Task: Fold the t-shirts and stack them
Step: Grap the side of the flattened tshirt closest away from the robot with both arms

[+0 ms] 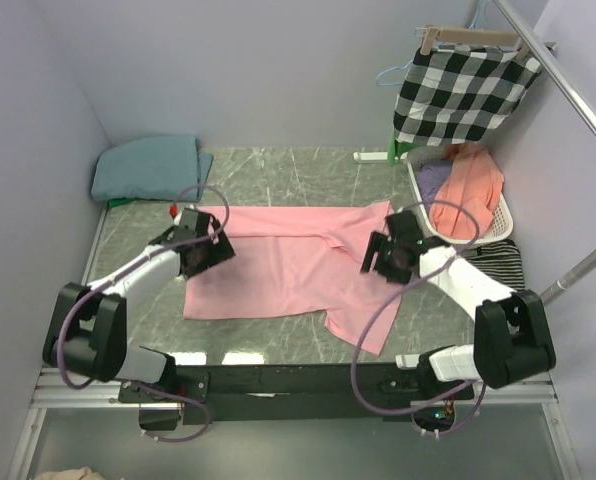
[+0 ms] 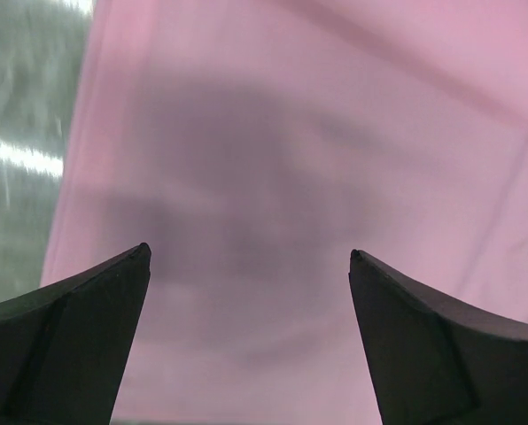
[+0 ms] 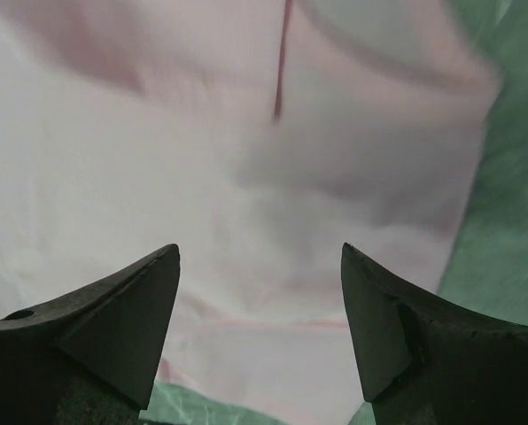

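Pink t-shirt (image 1: 278, 265) lies flat mid-surface with its far side folded over, long axis left-right across the green marbled surface (image 1: 278, 170). Its back edge runs roughly parallel to the far wall. At its right end one part trails diagonally toward the near edge; can't tell which end is the neck. Teal t-shirt (image 1: 148, 168) is folded in the far-left corner, close to the pink one, long axis also left-right. Left fingers (image 2: 78, 336) are over the pink shirt's left end, spread wide with nothing between them. The left wrist view shows only pink cloth and a shadow in the gap, with bare surface off to the left. Right fingers (image 3: 104, 328) are over the shirt's right end, also apart and gripping nothing. The right wrist view shows pale pink fabric with a crease line, green surface at the right edge. Can't tell whether either pair of tips touches the cloth. White laundry basket (image 1: 415, 180) sits at the far right holding an orange garment (image 1: 468, 195). A black-and-white striped garment (image 1: 500, 262) lies just near of it. A black-and-white checked cloth (image 1: 458, 90) hangs on a hanger above the basket.
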`<state>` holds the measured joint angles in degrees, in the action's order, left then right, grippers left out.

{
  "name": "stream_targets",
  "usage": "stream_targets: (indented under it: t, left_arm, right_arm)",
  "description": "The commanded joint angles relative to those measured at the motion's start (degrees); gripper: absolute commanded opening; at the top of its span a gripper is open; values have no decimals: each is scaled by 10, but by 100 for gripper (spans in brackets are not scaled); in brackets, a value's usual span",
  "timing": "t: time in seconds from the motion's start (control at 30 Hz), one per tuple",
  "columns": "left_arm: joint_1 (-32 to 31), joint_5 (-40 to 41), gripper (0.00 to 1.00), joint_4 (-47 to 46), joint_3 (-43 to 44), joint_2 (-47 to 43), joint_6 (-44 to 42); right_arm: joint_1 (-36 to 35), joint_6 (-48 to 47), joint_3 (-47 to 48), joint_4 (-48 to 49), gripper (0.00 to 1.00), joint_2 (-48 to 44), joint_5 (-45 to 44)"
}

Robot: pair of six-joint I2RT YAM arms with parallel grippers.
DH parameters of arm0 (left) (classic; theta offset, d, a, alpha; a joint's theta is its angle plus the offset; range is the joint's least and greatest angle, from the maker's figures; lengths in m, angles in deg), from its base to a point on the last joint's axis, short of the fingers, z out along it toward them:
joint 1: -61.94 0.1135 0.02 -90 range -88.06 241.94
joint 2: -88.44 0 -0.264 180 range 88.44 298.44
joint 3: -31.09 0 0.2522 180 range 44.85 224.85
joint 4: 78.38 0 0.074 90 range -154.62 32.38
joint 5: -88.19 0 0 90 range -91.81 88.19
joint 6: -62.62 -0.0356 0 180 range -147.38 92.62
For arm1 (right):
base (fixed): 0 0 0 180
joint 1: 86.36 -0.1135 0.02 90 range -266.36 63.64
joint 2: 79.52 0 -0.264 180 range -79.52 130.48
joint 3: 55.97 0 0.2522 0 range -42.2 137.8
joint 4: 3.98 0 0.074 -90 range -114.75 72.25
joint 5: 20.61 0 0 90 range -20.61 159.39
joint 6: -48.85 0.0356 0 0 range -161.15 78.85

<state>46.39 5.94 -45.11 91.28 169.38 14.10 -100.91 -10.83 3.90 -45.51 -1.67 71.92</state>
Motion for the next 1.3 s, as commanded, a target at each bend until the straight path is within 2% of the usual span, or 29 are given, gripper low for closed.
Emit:
stream_targets:
  t: [0.0,0.2,0.4,0.5,0.7,0.97,1.13,1.23,1.27]
  left_arm:
    - [-40,28,99,51,-57,-76,86]
    - [-89,55,99,123,-124,-161,178]
    - [-118,86,99,194,-165,-259,256]
    - [-154,124,99,245,-158,-268,312]
    - [-157,163,99,305,-139,-210,389]
    - [-149,143,100,275,-119,-124,348]
    - [-104,123,99,242,-139,-133,324]
    - [-77,109,93,218,-162,-160,311]
    - [-72,106,85,214,-170,-167,308]
  right_arm:
    - [-83,104,-57,-12,81,-57,-24]
    - [-161,186,-133,-44,82,-117,-60]
    - [-202,246,-185,-105,83,-211,-62]
    - [-210,264,-196,-141,84,-242,-65]
    - [-227,302,-213,-180,87,-292,-71]
    - [-229,302,-208,-173,86,-251,-51]
    - [-229,294,-208,-139,83,-217,-45]
    - [-229,292,-206,-131,81,-207,-47]
    - [-230,291,-208,-128,78,-205,-47]
